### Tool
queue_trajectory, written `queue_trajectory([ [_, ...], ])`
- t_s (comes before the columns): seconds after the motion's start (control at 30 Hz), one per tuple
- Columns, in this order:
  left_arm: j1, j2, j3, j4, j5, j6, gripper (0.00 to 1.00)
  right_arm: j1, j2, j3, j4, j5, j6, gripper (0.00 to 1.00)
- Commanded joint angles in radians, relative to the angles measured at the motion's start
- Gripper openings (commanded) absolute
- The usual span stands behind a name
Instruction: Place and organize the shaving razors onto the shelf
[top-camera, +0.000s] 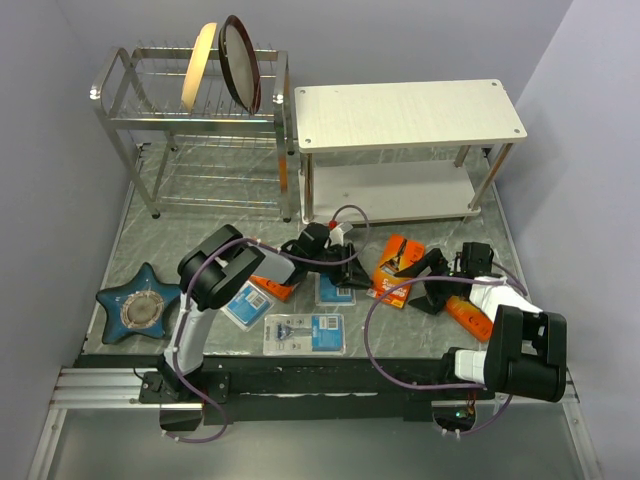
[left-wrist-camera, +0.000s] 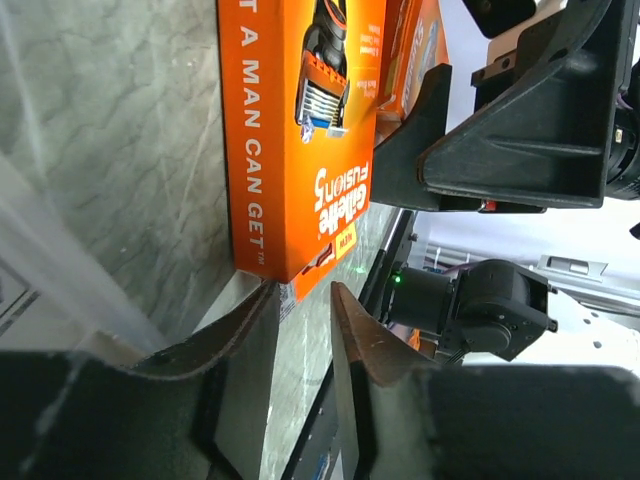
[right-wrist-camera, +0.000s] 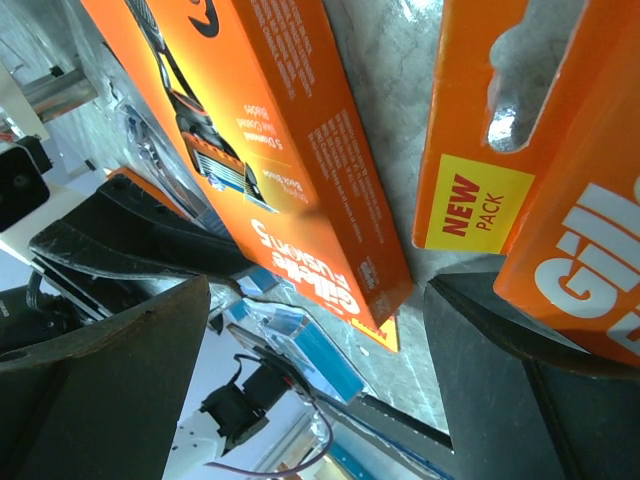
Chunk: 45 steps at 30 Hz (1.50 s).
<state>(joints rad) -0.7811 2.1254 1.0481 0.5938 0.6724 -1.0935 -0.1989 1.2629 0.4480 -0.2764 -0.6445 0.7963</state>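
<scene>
Top external view: all six razor packs lie flat on the table (top-camera: 240, 228), at 6 o'clock of the white two-tier shelf (top-camera: 410, 112), which stands at the table's 1 o'clock. My left gripper (top-camera: 348, 268) is low at the table's centre, with one orange Gillette pack (top-camera: 398, 265) just at its 3 o'clock. My right gripper (top-camera: 432, 287) is at that pack's 4 o'clock, and a second orange pack (top-camera: 470, 315) lies at this gripper's 4 o'clock. A third orange pack (top-camera: 272, 288) shows partly from under my left arm. The three clear blue-card packs (top-camera: 305, 333) lie at 6 to 8 o'clock of my left gripper.

Left wrist view: my fingers (left-wrist-camera: 250, 330) stand a little apart with a narrow strip of table between them. The orange pack's corner sits right at their tips, and I cannot tell whether it touches.

Right wrist view: my right jaws stand wide apart, clamped on nothing. One orange pack's corner lies between them, and the second is just beside the 3 o'clock finger.
</scene>
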Motion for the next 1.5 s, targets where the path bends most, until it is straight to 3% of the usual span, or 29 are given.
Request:
queue_trajectory([
  [0.0,-0.015,0.056,0.009,-0.048,-0.030,0.029,0.34,-0.007,-0.002,-0.037,0.034,0.034,0.018,0.94],
  [0.17,-0.009,-0.020,0.006,-0.229,-0.099,0.119,0.50,-0.005,-0.007,-0.032,0.036,0.029,0.021,0.94],
  [0.47,-0.027,-0.076,0.003,-0.390,-0.235,0.146,0.45,-0.005,-0.045,-0.054,0.034,0.040,0.021,0.94],
  [1.0,-0.084,0.080,0.076,-0.253,-0.074,0.150,0.29,-0.013,-0.074,-0.069,0.034,0.051,0.029,0.94],
  [1.3,-0.093,0.074,0.038,-0.258,-0.077,0.138,0.35,-0.014,-0.039,-0.084,0.086,0.031,0.073,0.93],
  [1.47,-0.109,0.125,0.055,-0.246,-0.042,0.129,0.33,-0.014,0.001,-0.085,0.126,0.005,0.104,0.92],
])
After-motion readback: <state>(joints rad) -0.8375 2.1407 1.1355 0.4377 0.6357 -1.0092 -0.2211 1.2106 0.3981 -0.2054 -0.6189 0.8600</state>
